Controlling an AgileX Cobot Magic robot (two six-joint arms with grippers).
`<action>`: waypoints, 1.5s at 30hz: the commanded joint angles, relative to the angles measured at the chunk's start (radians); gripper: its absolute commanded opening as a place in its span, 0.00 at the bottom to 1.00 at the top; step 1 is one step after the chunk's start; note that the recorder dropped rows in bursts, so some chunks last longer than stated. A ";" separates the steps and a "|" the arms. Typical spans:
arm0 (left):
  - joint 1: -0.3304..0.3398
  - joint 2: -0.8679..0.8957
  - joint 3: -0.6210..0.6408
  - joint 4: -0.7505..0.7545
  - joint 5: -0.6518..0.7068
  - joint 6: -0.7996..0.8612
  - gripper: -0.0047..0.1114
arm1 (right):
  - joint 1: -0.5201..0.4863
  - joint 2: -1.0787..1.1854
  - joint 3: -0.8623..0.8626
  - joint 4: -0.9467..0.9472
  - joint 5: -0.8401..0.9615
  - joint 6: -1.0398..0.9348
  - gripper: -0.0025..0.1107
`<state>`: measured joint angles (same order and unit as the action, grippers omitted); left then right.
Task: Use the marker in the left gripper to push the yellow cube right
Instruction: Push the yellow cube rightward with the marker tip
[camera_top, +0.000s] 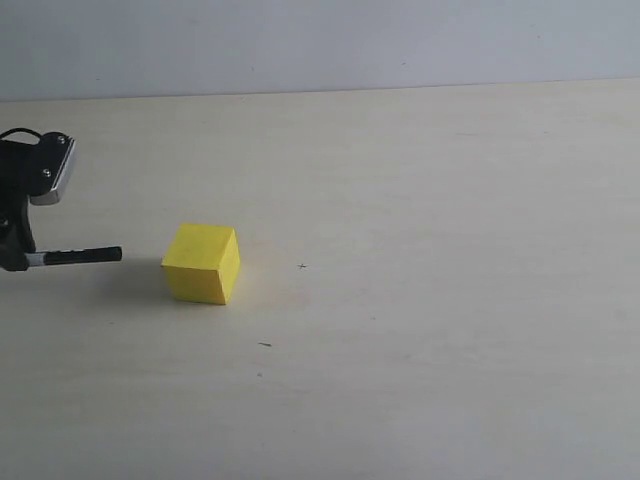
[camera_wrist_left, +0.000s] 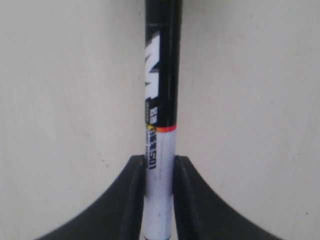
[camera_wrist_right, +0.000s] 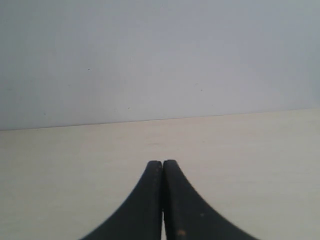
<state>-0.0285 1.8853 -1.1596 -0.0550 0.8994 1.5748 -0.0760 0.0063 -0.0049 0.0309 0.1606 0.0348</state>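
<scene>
The yellow cube (camera_top: 202, 263) rests on the pale table, left of centre in the exterior view. At the far left edge my left gripper (camera_top: 14, 258) is shut on the marker (camera_top: 72, 256), which lies level with its black end pointing at the cube. A gap about half a cube wide separates that end from the cube's left face. In the left wrist view the marker (camera_wrist_left: 160, 100) runs straight out from between the black fingers (camera_wrist_left: 134, 200), gripped by its white barrel. The cube does not show there. My right gripper (camera_wrist_right: 162, 163) is shut on nothing, its fingertips pressed together.
The pale wooden table (camera_top: 420, 300) stretches to the right of the cube with only small dark specks (camera_top: 264, 345) on it. A grey wall (camera_top: 320, 40) stands behind the far edge. The left arm's grey camera module (camera_top: 52, 170) sits above the marker.
</scene>
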 joint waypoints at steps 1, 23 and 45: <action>0.009 -0.001 -0.003 -0.003 0.015 0.015 0.04 | -0.005 -0.006 0.005 -0.004 -0.008 -0.004 0.02; -0.197 0.073 -0.107 -0.011 0.046 -0.096 0.04 | -0.005 -0.006 0.005 -0.004 -0.008 -0.004 0.02; -0.185 0.081 -0.073 -0.064 0.006 -0.113 0.04 | -0.005 -0.006 0.005 -0.004 -0.008 -0.004 0.02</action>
<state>-0.2037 1.9697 -1.2342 -0.1034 0.9201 1.4599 -0.0760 0.0063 -0.0049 0.0309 0.1606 0.0348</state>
